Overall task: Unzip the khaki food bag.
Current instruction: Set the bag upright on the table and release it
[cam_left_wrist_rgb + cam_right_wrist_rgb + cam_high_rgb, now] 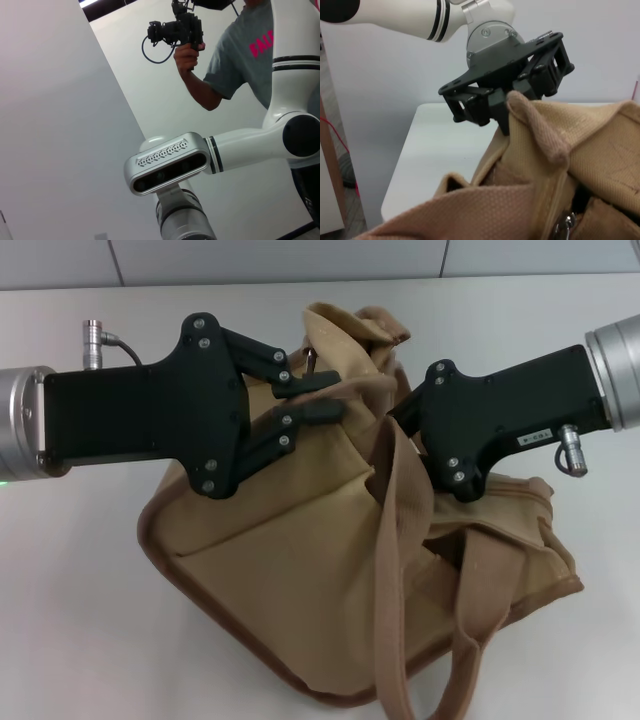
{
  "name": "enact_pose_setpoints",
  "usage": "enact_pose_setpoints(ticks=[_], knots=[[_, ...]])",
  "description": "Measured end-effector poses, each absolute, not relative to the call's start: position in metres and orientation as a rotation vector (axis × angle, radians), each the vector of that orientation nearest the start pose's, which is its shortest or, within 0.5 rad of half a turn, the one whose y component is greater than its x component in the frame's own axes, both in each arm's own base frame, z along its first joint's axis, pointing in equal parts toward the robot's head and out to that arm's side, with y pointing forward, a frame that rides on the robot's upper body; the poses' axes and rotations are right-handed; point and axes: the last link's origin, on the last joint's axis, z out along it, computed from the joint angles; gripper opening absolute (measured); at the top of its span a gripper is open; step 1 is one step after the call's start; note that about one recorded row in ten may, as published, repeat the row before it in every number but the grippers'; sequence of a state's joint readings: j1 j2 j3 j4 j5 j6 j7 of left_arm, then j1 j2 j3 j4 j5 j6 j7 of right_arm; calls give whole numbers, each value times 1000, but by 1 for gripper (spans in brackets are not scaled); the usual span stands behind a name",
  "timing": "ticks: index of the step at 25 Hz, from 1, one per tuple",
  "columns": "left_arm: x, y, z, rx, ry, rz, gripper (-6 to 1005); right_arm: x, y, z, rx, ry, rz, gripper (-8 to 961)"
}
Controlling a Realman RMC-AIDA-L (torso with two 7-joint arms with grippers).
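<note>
- I see the khaki food bag (300, 580) lying tilted and slumped on the white counter (80, 620), in the middle of the head view, its top edge bunched up toward the far side.
- One webbing handle (395, 570) drapes down across the front of the bag and runs off the near edge of the head view.
- My left gripper (322, 398) reaches in from the left over the bag's upper part; its two fingers are drawn close together, with a narrow gap between them, and I cannot tell whether any cloth or the zipper pull is caught there.
- My right gripper (400, 412) comes in from the right, its tip pressed into the folded canvas near the top of the bag; the fingertips are buried in the fabric, so I cannot tell how they stand.
- In the right wrist view the left gripper (495, 102) sits just behind a raised fold of canvas (540, 125), touching it.
- A metal zipper pull (566, 222) shows in the dark opening of the bag in that view.
- The left wrist view shows only a robot arm (240, 145) and a person holding a camera (175, 30).
</note>
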State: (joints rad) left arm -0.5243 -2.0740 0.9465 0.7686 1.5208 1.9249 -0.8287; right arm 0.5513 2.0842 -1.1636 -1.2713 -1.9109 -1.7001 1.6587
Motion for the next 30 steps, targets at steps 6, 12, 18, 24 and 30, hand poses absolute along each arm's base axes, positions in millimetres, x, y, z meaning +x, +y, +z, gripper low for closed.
enact_pose_setpoints(ticks=[6,12,18,24,30], knots=[[-175,301,28,-2605,597,-1232,87,136,320,20,-3065,-80,438,32],[-177,302,29,-2585,573,-1236,87,142,310,31,-3052,-76,417,12],[-178,304,30,-2567,550,-1232,87,151,300,43,-3025,-42,381,1],[-179,304,29,-2560,542,-1236,87,163,294,56,-2997,-4,348,27],[-177,303,28,-2573,555,-1243,87,163,298,64,-2952,59,493,62]])
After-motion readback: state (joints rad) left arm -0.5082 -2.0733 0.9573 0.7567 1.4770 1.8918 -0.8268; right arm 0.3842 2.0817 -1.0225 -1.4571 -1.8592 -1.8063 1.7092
